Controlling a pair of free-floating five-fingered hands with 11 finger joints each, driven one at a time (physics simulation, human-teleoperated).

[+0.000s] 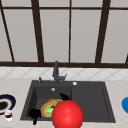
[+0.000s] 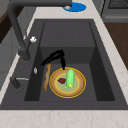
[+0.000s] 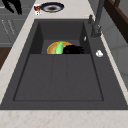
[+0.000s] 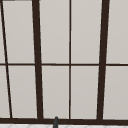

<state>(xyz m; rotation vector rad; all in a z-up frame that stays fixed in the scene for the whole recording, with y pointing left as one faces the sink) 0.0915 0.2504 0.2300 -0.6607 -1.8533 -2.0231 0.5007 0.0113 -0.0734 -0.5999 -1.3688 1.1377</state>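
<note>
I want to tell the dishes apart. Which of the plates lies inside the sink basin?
The orange-rimmed plate, carrying a green vegetable, lies in the sink. The dark blue plate and bright blue plate sit on the counter.

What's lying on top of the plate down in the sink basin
On the plate lie a green vegetable and a small dark red piece. The right hand hovers at its far edge. In the front view a red ball covers much of the plate.
</note>
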